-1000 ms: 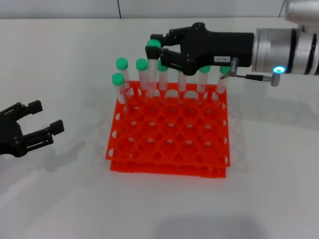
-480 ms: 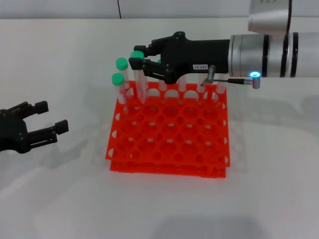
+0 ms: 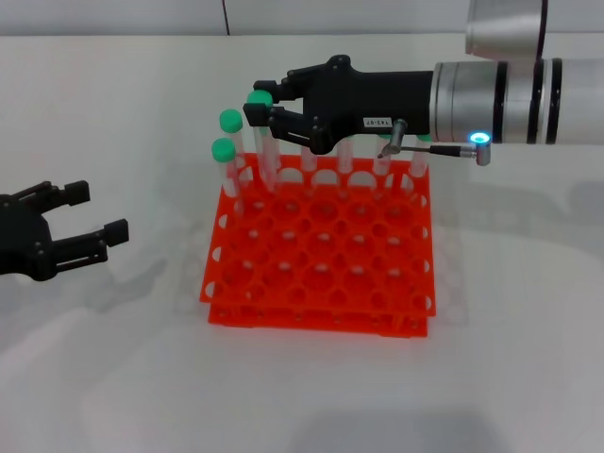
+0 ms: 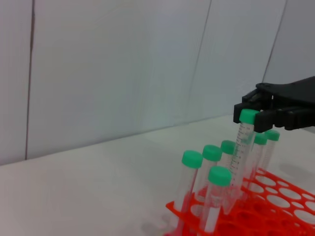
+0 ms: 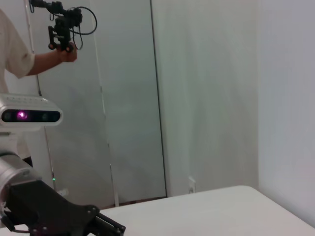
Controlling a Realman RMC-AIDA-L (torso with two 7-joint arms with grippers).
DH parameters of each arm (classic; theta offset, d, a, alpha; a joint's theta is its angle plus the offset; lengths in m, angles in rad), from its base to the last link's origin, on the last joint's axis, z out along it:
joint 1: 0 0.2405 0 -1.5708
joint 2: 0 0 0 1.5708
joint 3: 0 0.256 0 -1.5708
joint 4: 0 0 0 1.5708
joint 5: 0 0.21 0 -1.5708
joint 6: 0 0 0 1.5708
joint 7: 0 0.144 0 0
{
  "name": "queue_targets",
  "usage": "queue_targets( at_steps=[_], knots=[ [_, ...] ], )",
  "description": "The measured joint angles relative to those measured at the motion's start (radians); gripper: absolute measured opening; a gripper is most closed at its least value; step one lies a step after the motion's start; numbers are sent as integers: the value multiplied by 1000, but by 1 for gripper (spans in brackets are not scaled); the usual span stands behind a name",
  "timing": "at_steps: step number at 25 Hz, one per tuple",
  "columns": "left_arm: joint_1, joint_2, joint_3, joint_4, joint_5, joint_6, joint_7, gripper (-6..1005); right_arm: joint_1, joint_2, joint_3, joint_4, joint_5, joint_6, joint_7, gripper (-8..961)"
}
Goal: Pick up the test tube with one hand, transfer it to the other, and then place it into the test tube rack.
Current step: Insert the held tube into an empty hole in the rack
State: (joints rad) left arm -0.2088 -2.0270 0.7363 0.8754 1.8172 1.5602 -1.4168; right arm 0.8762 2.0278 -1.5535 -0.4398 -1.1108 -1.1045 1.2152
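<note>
An orange test tube rack (image 3: 321, 260) stands mid-table. My right gripper (image 3: 263, 106) reaches in from the right over the rack's back-left corner and is shut on the green cap of a clear test tube (image 3: 269, 156). The tube hangs tilted, its lower tip at the level of the rack's top tier. The left wrist view shows the same tube (image 4: 239, 157) pinched by the black fingers (image 4: 256, 105). My left gripper (image 3: 99, 210) hovers open and empty, left of the rack.
Several other green-capped tubes stand in the rack's back rows, two of them (image 3: 230, 123) (image 3: 223, 153) just left of the held tube. A person holding a device (image 5: 61, 29) shows in the right wrist view.
My right gripper carried the tube leftward along the back row, then nearly stopped over the last half second. The left gripper drifted slightly up and right.
</note>
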Motion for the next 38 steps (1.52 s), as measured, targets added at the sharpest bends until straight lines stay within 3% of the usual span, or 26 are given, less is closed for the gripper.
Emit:
queue_targets(
  at_steps=[12, 38],
  knots=[
    [-13, -4, 0, 2, 29, 0, -1, 853, -1, 0, -86, -1, 54, 58, 6, 262],
    [-24, -10, 6, -6, 30, -20, 9, 853, -4, 0, -127, 4, 61, 96, 9, 264]
  ],
)
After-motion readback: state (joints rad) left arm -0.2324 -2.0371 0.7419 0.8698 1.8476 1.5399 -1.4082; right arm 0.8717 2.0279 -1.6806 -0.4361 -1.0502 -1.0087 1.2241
